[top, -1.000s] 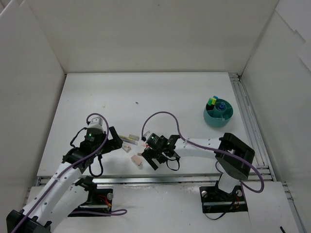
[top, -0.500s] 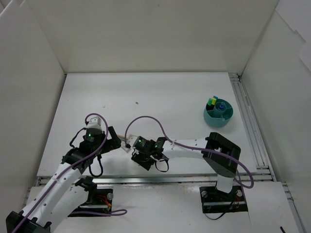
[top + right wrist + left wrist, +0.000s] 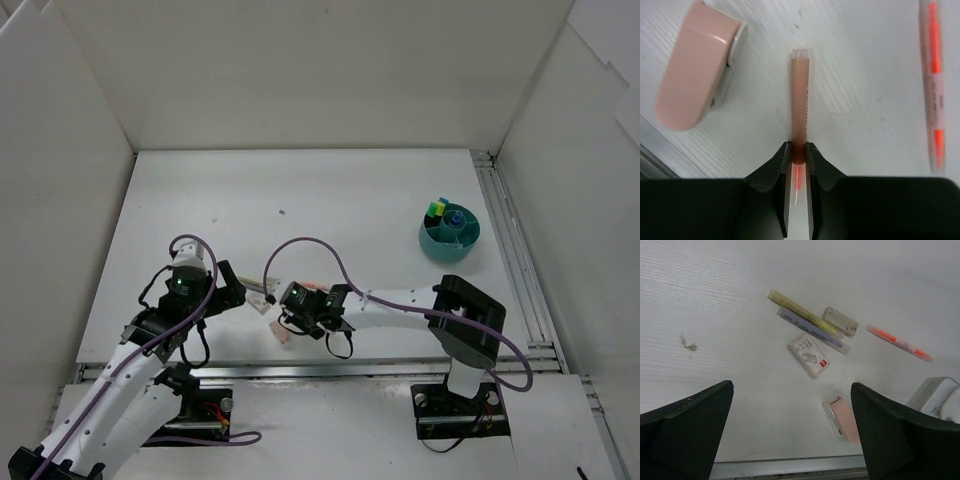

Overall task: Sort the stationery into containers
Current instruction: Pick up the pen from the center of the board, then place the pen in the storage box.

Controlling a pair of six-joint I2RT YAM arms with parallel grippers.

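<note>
My right gripper is shut on the near end of a pink-orange pen that lies on the table, pointing away from me. A pink stapler lies to the pen's left and a second orange pen to its right. My left gripper hangs open over more of the stationery: a yellow highlighter, a clear pen, a beige stick, a white labelled eraser and the pink stapler. Of the containers, a teal tub stands far right.
The tub holds a green-and-yellow-capped item and a blue-capped one. The table's metal front rail runs just below the pink stapler. White walls enclose the table. Both grippers sit close together near the front edge.
My right arm slid left into the cluster and its jaws went from open to shut on the pink-orange pen. The left gripper stayed open and shifted slightly.
</note>
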